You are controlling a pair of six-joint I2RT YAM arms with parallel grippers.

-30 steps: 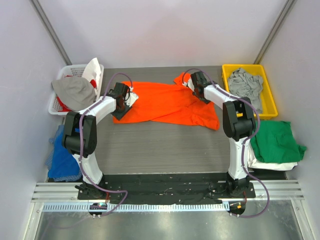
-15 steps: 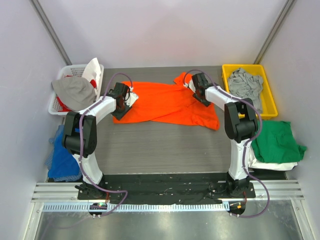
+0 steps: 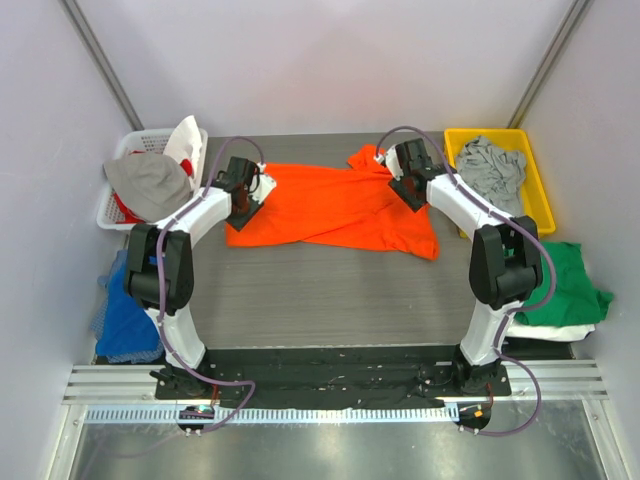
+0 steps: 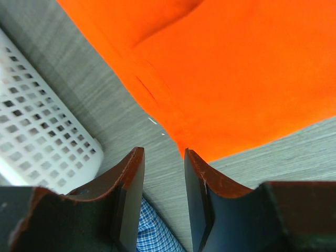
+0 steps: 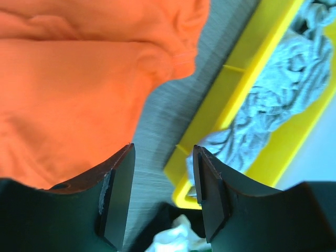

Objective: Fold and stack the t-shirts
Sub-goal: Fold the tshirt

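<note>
Progress check on the shirt folding: I'd say it's partly done with a fair bit left.

The bright orange short-sleeved cotton t-shirt (image 3: 340, 205) is lying across the back half of the grey wood-grain bench (image 3: 320, 300). It's spread out but rumpled, with a sleeve bunched at its far right corner, and it's already folded over on itself lengthwise.

Off the bench's right edge, a green t-shirt (image 3: 550, 280) sits folded on top of a white t-shirt (image 3: 540, 330), so that looks like the stack so far. A light grey t-shirt (image 3: 490, 168) is crumpled in the yellow plastic bin (image 3: 455, 140). The white lattice basket (image 3: 105, 215) on the left has more cloth heaped in it. I'd guess those are the ones waiting their turn.

The left claw (image 4: 161, 168) has its jaws parted with nothing between them. It hangs over bare bench right at the orange shirt's left hem corner. The right claw (image 5: 163, 157) is parted and empty as well, over the strip of bench between the shirt's bunched sleeve and the yellow bin. So neither one has hold of the cloth.

My read is that the orange shirt needs flattening before any more folding starts.

As for brands or writing, I can't see any: no print on the shirts, no readable tags, nothing on the bin or basket.
</note>
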